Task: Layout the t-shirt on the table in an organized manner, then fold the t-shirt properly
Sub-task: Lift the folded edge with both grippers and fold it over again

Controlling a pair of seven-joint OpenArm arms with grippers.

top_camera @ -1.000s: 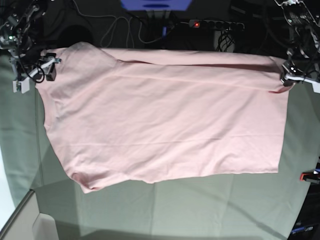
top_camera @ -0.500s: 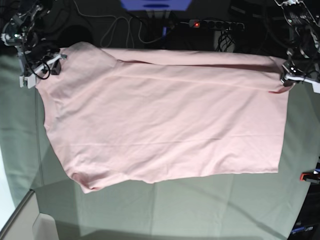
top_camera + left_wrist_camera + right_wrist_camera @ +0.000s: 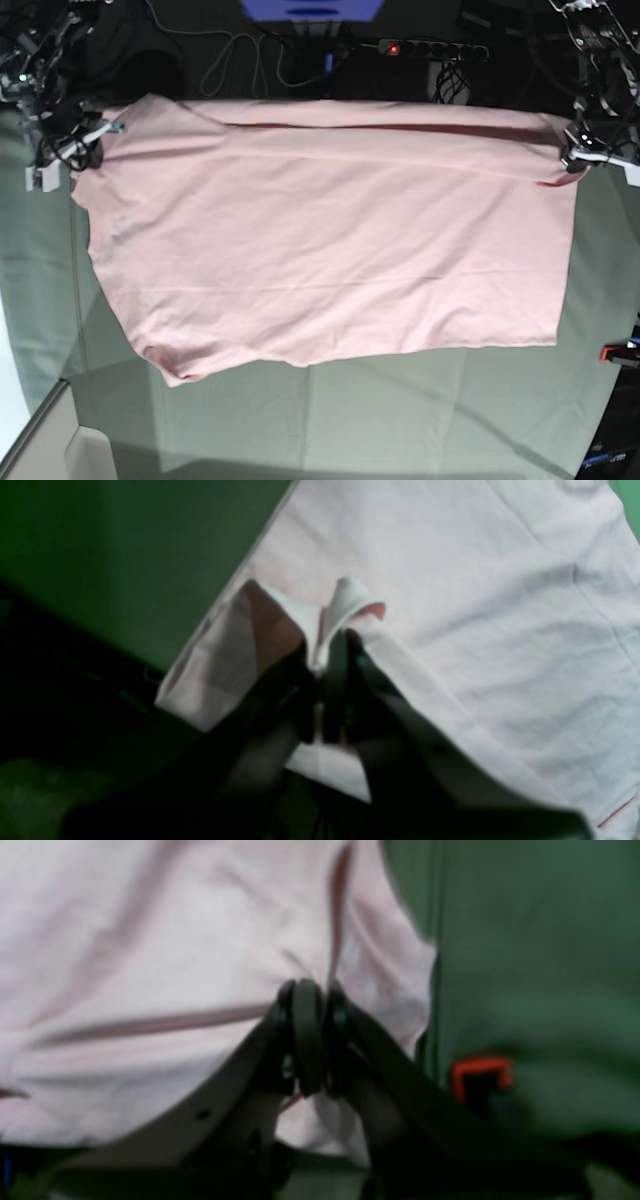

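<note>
The pale pink t-shirt (image 3: 330,240) lies spread on the grey-green table (image 3: 400,410), plain side up, with a long crease near its far edge. At the shirt's far left corner, my right gripper (image 3: 85,140) is shut on the t-shirt. The right wrist view shows its jaws (image 3: 312,1005) pressed together on the pink cloth (image 3: 150,940). Over at the far right corner, my left gripper (image 3: 572,158) is also shut on the t-shirt. In the left wrist view its jaws (image 3: 325,655) pinch a raised fold of the cloth (image 3: 475,605).
A red clamp (image 3: 618,352) sits at the table's right edge, and another one (image 3: 480,1072) shows beside the right gripper. A power strip (image 3: 432,48) and cables lie beyond the far edge. A pale ledge (image 3: 40,440) borders the near left corner.
My right gripper has closed on the shirt's far left corner and drawn it leftward, flattening the fold there. The left gripper has stayed in place.
</note>
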